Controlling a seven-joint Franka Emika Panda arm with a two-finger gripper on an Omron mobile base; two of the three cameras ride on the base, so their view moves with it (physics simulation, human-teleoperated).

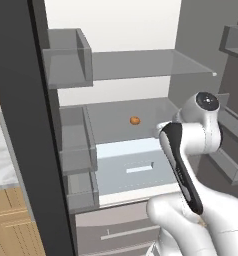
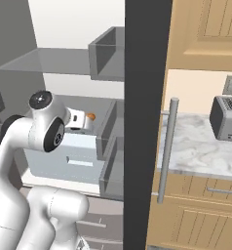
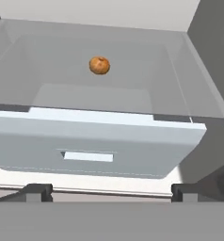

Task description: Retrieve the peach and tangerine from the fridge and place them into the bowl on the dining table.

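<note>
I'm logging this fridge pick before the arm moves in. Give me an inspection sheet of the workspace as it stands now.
Surface: grey fridge shelf above a pale blue drawer.
Job's things: tangerine sits alone on that shelf around the middle; fridge doors open.
Clutter: nothing seen.
Grippers: gripper open, empty, short of the shelf, facing the tangerine.
Cables: nothing seen.
Surroundings: toaster on a marble counter with wooden cabinets to the right of the fridge.
</note>
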